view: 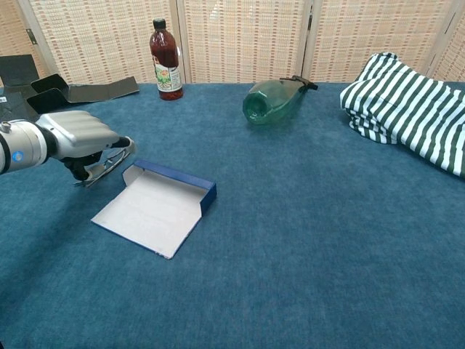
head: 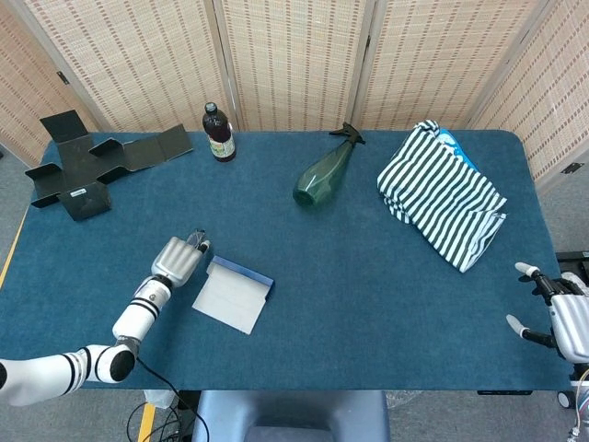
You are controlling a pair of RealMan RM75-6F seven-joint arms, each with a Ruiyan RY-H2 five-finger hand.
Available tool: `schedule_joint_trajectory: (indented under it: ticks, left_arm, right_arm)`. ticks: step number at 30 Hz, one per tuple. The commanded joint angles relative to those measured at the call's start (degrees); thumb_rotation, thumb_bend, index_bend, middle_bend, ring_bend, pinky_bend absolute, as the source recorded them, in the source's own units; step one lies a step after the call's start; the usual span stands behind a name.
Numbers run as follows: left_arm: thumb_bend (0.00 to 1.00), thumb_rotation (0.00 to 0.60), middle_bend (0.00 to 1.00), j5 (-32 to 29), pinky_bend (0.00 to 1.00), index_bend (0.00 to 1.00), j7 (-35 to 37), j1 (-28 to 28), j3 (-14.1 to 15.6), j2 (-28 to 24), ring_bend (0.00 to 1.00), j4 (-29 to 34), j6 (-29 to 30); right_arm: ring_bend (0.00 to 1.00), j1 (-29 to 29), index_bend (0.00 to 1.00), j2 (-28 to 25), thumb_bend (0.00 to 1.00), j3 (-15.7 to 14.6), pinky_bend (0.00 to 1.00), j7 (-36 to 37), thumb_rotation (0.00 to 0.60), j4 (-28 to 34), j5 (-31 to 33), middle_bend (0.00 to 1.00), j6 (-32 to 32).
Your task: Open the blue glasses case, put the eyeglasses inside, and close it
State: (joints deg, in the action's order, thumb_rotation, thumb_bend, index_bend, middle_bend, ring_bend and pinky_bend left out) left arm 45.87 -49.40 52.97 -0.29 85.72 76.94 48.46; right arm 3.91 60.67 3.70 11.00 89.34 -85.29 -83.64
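The blue glasses case [head: 230, 296] lies open and flat on the table's near left, its pale inside facing up [view: 149, 211]. The eyeglasses [view: 114, 160] lie on the cloth just left of the case's back edge, and show small in the head view [head: 198, 243]. My left hand [view: 80, 138] sits over them with fingers curled down onto the frame; whether it grips them I cannot tell. In the head view the left hand [head: 177, 259] is beside the case's left corner. My right hand [head: 559, 319] hangs off the table's right edge, fingers apart and empty.
A dark red bottle [view: 166, 61] stands at the back. A green spray bottle [view: 275, 99] lies on its side mid-back. A striped cloth [view: 409, 109] is heaped at back right. Black folded cardboard [head: 87, 166] lies at back left.
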Motion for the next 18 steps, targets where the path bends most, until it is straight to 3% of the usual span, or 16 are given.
schedule_joint_trajectory:
  ticks: [1, 9, 18]
  left_arm:
    - [0.59, 0.600, 0.92, -1.9, 1.00, 0.16, -2.3, 0.7, 0.7, 0.8, 0.97, -1.4, 0.0]
    - [0.59, 0.600, 0.92, -10.1, 1.00, 0.16, -9.5, 1.3, 1.8, 1.2, 0.97, -3.5, 3.1]
    - [0.59, 0.600, 0.92, -22.3, 1.00, 0.20, -17.8, 0.6, 3.9, -2.6, 0.97, 0.6, 7.3]
  right_arm:
    - [0.44, 0.0, 0.18, 0.0, 0.21, 0.0, 0.28, 0.1, 0.600, -0.1, 0.0, 0.32, -0.1]
    - [0.44, -0.4, 0.18, -0.2, 0.21, 0.0, 0.27, 0.2, 0.600, -0.1, -0.1, 0.32, -0.6]
    - [0.45, -0.3, 0.18, -0.4, 0.21, 0.1, 0.27, -0.2, 0.600, 0.7, -1.0, 0.33, -1.2]
